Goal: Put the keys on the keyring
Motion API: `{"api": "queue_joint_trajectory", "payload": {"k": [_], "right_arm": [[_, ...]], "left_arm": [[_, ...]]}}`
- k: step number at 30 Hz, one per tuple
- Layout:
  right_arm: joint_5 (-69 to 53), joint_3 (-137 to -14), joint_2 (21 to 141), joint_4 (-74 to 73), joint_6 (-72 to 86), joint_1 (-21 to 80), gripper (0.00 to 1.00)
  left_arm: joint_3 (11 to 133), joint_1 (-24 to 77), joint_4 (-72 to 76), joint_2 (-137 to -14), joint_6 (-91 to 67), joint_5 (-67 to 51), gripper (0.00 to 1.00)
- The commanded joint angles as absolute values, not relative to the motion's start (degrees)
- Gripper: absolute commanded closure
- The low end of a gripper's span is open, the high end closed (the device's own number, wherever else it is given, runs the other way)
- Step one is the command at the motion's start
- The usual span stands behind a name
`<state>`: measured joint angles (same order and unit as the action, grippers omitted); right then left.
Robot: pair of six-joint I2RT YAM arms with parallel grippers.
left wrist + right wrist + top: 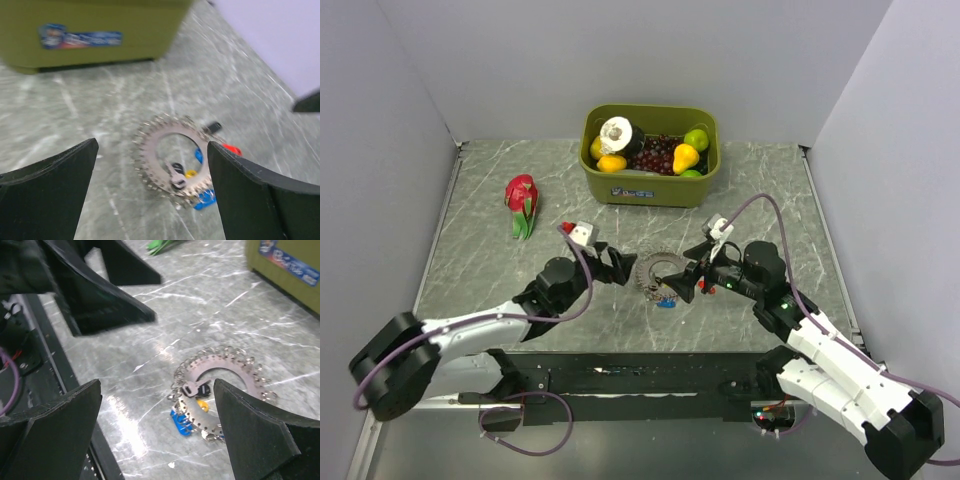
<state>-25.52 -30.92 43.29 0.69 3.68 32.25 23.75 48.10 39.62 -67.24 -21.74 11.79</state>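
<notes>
The keyring (658,268), a flat grey ring with small loops round its rim, lies on the marble table between both grippers. It also shows in the left wrist view (156,148) and the right wrist view (216,363). The keys cluster at its near edge: a blue one (180,421), a yellow one (202,403), a silvery one with a black head (176,173) and a red one (231,148). I cannot tell which hang on the loops. My left gripper (622,266) is open just left of the ring. My right gripper (684,284) is open just right of it. Both are empty.
A green bin (650,186) of toy fruit stands behind the ring. A red toy fruit with green leaves (521,197) lies at the far left. A black strip (640,375) runs along the table's near edge.
</notes>
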Motion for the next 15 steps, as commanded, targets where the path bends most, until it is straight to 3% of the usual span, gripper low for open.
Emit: {"api": "queue_joint_trajectory", "payload": {"k": [1, 7, 15], "right_arm": [[-18.7, -29.5, 40.2, 3.5, 5.2, 32.3, 0.00], [-9.2, -27.2, 34.1, 0.8, 5.9, 32.3, 0.00], [6.5, -24.1, 29.7, 1.5, 7.1, 32.2, 0.00]], "left_arm": [[25.0, 48.3, 28.1, -59.1, -24.2, 27.5, 0.04], [22.3, 48.3, 15.6, -45.7, -25.3, 39.9, 0.03], [15.7, 48.3, 10.8, -28.1, -21.9, 44.7, 0.01]]}}
